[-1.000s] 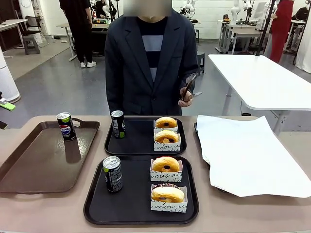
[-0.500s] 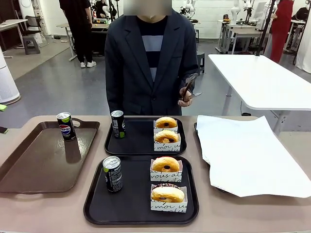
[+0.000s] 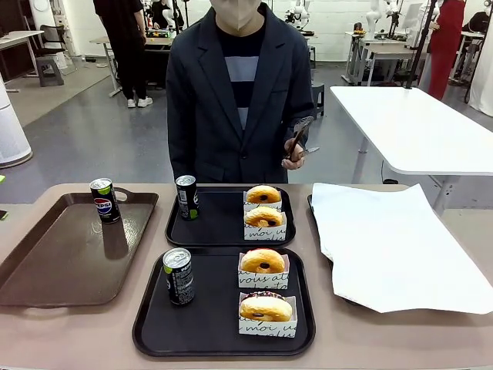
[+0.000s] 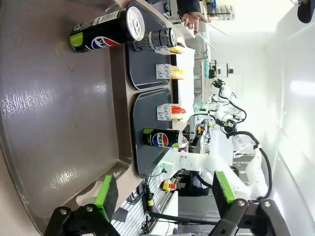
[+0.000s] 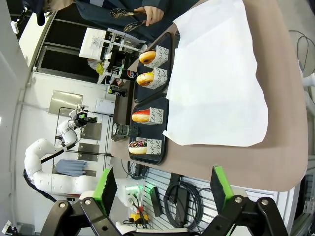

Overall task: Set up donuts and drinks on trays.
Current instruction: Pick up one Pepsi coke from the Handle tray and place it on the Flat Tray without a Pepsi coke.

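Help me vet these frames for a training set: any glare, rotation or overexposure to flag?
Front view: sharp, evenly lit; the brown tray mirrors the Pepsi can. Left wrist view: rolled sideways, bright glare patches on that tray, background blown out white. Right wrist view: also rolled, the white paper nearly overexposed.

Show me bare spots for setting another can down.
Brown tray: bare apart from the Pepsi can at its far corner. Near black tray: a bare strip ahead of its can. Far tray: bare middle between can and donuts. Right columns are crowded.
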### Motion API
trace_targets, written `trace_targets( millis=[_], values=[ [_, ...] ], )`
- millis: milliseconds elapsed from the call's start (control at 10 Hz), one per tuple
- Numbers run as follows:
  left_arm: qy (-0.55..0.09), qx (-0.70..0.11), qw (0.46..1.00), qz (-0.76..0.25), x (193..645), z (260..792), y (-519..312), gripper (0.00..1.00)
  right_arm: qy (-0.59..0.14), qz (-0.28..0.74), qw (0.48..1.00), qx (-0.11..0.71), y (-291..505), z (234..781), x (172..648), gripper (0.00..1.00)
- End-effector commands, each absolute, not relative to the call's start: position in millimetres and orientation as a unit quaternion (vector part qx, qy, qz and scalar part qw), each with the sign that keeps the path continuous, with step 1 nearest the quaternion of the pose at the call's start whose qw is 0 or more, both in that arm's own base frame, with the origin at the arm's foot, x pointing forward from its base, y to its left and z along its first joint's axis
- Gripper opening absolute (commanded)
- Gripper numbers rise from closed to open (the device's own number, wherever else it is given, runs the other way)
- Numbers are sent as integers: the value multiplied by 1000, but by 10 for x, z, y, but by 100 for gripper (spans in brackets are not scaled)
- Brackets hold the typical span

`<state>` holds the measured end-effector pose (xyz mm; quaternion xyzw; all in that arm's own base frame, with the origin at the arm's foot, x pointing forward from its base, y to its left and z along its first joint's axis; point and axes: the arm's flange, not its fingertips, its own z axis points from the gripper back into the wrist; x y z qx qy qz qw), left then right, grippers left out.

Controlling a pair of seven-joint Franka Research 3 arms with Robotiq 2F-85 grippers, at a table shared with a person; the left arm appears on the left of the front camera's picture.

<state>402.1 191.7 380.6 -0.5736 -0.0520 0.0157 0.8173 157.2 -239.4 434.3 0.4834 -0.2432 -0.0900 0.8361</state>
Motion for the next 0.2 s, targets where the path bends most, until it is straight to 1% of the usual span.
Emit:
trace_targets(
  millis=[0, 100],
  values=[
    [-58, -576, 815, 16, 4014, 3841, 1905, 100, -259, -84, 826, 493, -2388, 4360, 1607, 100],
    [-58, -576, 815, 16, 4014, 3841, 1905, 100, -259, -84, 826, 493, -2388, 4360, 1607, 100]
  ],
)
